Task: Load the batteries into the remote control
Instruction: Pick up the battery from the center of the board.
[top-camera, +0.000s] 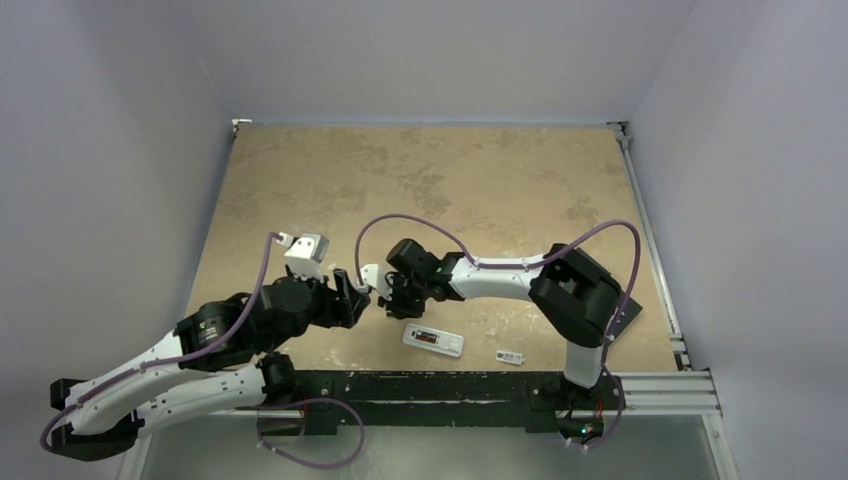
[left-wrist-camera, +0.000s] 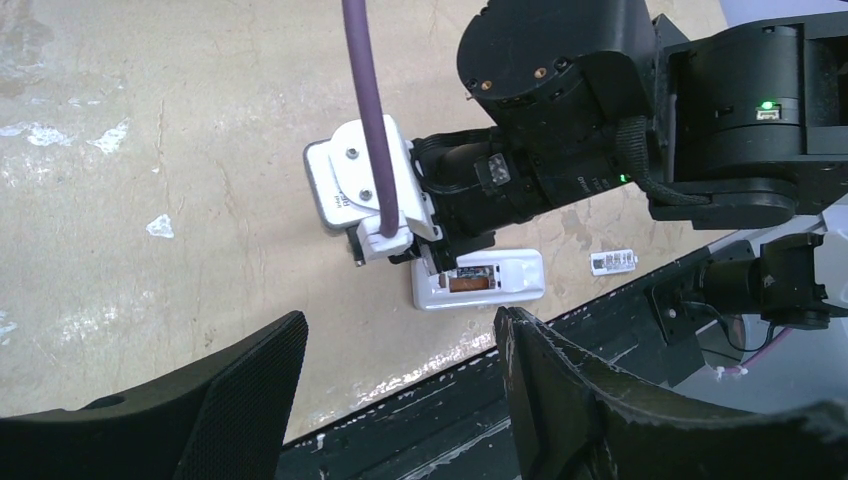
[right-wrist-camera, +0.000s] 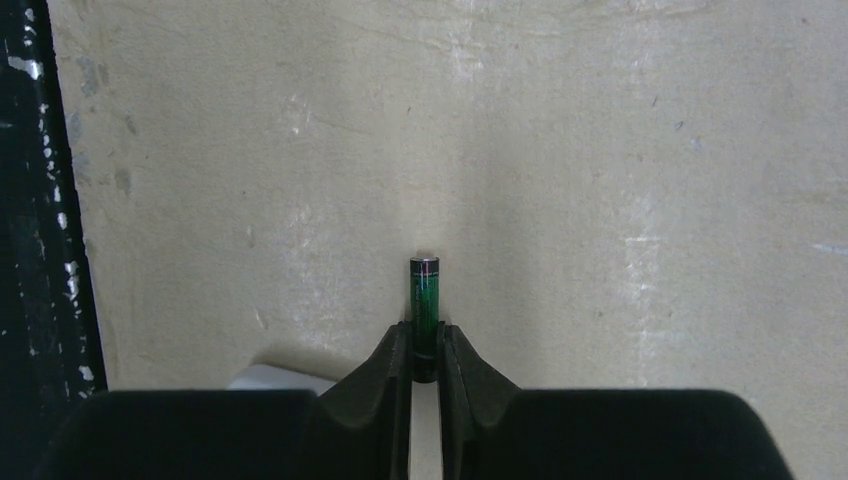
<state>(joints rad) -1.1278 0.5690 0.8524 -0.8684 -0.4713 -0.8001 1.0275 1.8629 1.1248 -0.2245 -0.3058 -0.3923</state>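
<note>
The right gripper (right-wrist-camera: 425, 345) is clamped on one dark green battery (right-wrist-camera: 424, 300), the cell poking out past its fingertips; the remote control (top-camera: 432, 340) lies back-up near the front edge of the table (top-camera: 450, 170) — compartment (left-wrist-camera: 468, 282) exposed — just below that gripper; the left gripper (left-wrist-camera: 400, 400) hangs spread wide, holding nothing; a small white cover (top-camera: 510, 356) lies near the remote.

White arms (top-camera: 500, 278) with black joints trail purple cables (left-wrist-camera: 365, 100).

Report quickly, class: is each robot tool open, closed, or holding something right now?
Left tool: open, holding nothing.
Right tool: closed on a small dark green cylindrical battery.
</note>
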